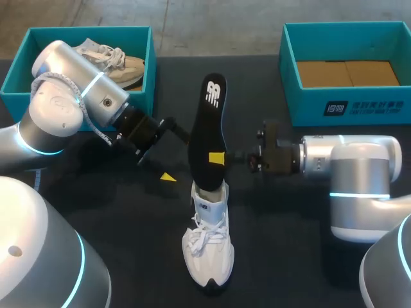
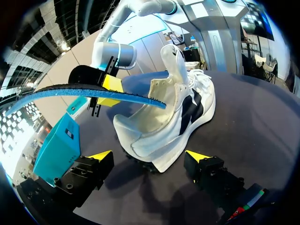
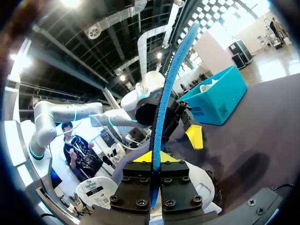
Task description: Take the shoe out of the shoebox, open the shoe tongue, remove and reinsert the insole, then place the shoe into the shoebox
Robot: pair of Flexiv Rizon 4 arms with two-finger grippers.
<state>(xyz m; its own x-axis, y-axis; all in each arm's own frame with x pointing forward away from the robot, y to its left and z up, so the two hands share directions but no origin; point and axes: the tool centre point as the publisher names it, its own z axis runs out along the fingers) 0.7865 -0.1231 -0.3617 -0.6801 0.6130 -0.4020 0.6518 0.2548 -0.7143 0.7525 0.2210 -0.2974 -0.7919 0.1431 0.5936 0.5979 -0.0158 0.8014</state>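
Two fingers of the right gripper (image 3: 152,158) squeeze the black insole (image 1: 207,128) tight between them. The left gripper (image 2: 149,155) is open wide, and the white shoe (image 2: 178,117) stands just ahead of its fingers.

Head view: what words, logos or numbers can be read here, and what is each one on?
On the insole: a white logo, lettering too blurred to read.
On the right shoebox: white print on its front wall, too small to read.
On the white shoe: a small tongue label, unreadable.
No text can be quoted.
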